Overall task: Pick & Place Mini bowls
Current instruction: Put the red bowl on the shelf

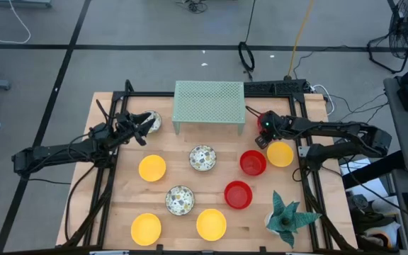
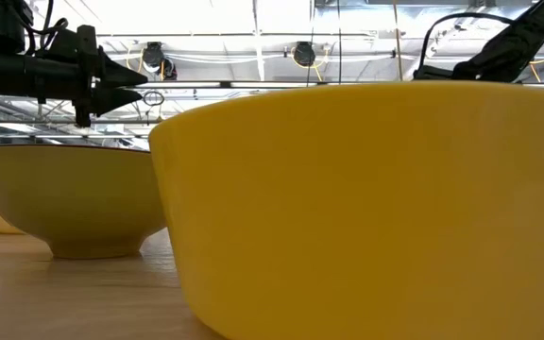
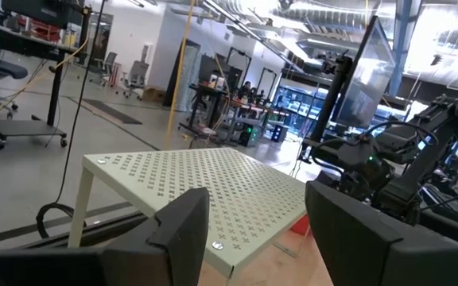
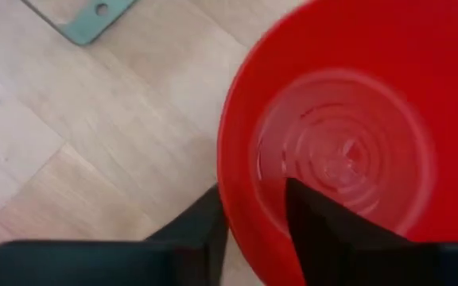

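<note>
Wooden counter (image 1: pixel 119 205) carries your mini bowls, spread below the pale green rack (image 1: pixel 209 103). Your right gripper (image 4: pixel 253 230) has its fingers straddling the rim of a red bowl (image 4: pixel 348 135), one inside, one outside. Your left gripper (image 3: pixel 257 230) hovers beside the rack, fingers apart, empty.

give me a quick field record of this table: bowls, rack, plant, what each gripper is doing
bowls: four yellow, e.g. yellow bowl; three red; speckled bowls, e.g.
rack: pale green rack at the table's far edge, nothing on top
plant: green plant, near right corner
right gripper: fingers astride the rim of a red bowl, one inside, one outside
left gripper: open, holding nothing, above a speckled bowl left of the rack
</note>
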